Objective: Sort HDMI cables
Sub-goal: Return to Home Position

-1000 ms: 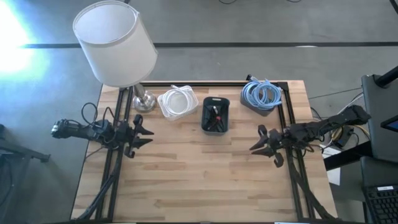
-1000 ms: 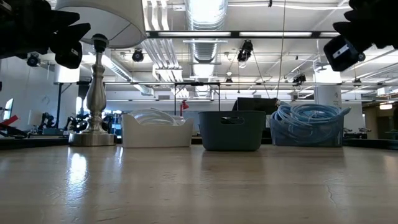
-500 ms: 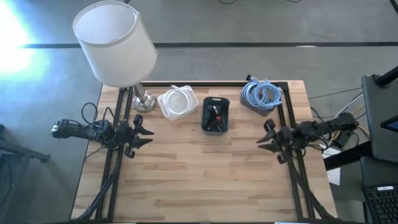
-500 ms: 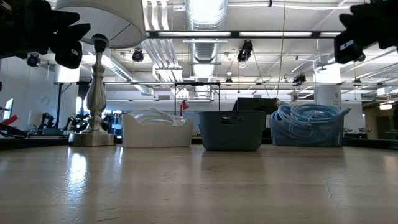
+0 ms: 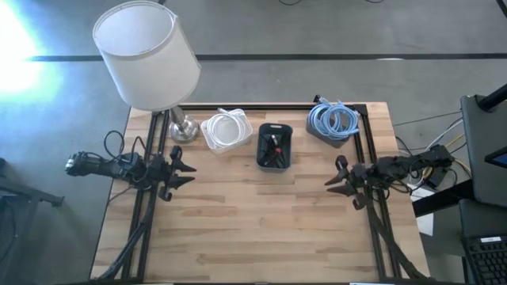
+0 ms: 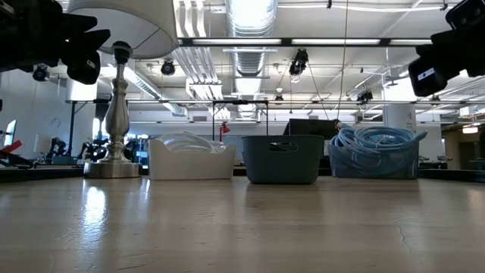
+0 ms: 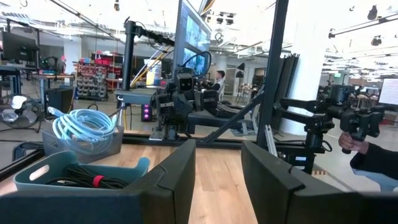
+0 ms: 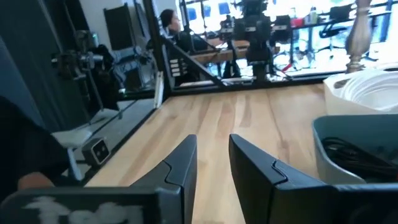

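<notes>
Cables fill three bins standing in a row along the back edge of the surface [image 5: 261, 229]. The biggest heap is the light-blue coils [image 5: 333, 119], round loops piled above the rim of a grey bin [image 6: 373, 165] near the back right corner. Next come the white coils [image 5: 226, 128], lying flat in a white bin [image 6: 191, 164] left of the middle. The black bundles [image 5: 274, 147], short and folded, with a red tie showing on one, lie low inside the dark blue bin [image 6: 283, 159] between the other two. The bins stand near one another without touching.

The left arm [image 5: 119, 166] lies level along the left edge, pointing inward toward the middle of the surface. The left jaws are spread apart and hold nothing. The right arm [image 5: 400, 166] lies over the right edge, facing the left arm. The right jaws are likewise parted and empty. Both arms are held above the wood, well apart from the bins.

A lamp [image 5: 146, 55] stands at the back left corner. Its metal base [image 5: 184, 130] is just beside the white bin, and its wide white shade hides part of that corner from above. In the room behind, a person's hand [image 7: 349, 142] shows in the left wrist view.
</notes>
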